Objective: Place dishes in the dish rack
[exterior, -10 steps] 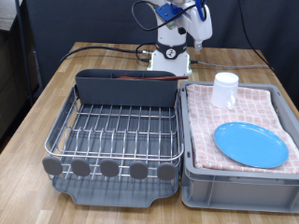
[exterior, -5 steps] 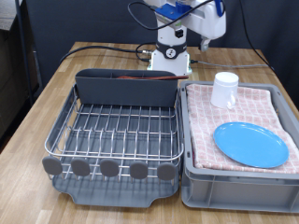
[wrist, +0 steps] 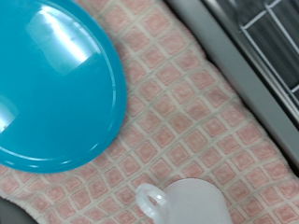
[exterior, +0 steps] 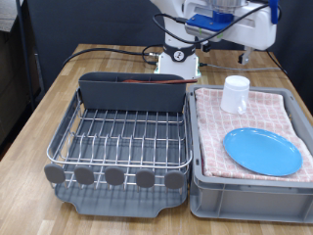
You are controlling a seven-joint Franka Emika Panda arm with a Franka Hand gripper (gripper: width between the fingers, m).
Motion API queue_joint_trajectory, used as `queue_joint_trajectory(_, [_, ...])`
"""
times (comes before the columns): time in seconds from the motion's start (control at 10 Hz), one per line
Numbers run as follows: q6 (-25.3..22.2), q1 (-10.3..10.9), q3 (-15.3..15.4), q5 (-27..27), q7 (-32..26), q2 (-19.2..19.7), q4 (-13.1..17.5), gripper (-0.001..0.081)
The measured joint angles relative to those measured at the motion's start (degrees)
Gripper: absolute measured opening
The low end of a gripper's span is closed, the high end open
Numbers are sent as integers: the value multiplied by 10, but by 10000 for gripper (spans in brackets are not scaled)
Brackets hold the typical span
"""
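Plate point(exterior: 262, 151) and mug point(exterior: 235, 94) lay on checked cloth point(exterior: 207, 130) in the tub point(exterior: 245, 197) by the table's right edge. Rack point(exterior: 117, 140) looked bare of dishes. Gripper seen at the top right, spread wide open. A clean pickup likely meant centring over one dish before descending.

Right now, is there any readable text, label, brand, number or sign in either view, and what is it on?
None can be read.
Robot base: a round dark mark on its white front, too small and blurred to read.
White mug, light-blue plate, pink checked cloth and dish rack: no print visible.
Gripper: no readable print.
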Motion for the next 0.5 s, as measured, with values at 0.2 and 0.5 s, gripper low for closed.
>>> queue_joint_trajectory(0.2, [12,6,10,1,-1,30,24,802])
queue_joint_trajectory(0.5, [56,6,14,30,-6,58,24,802])
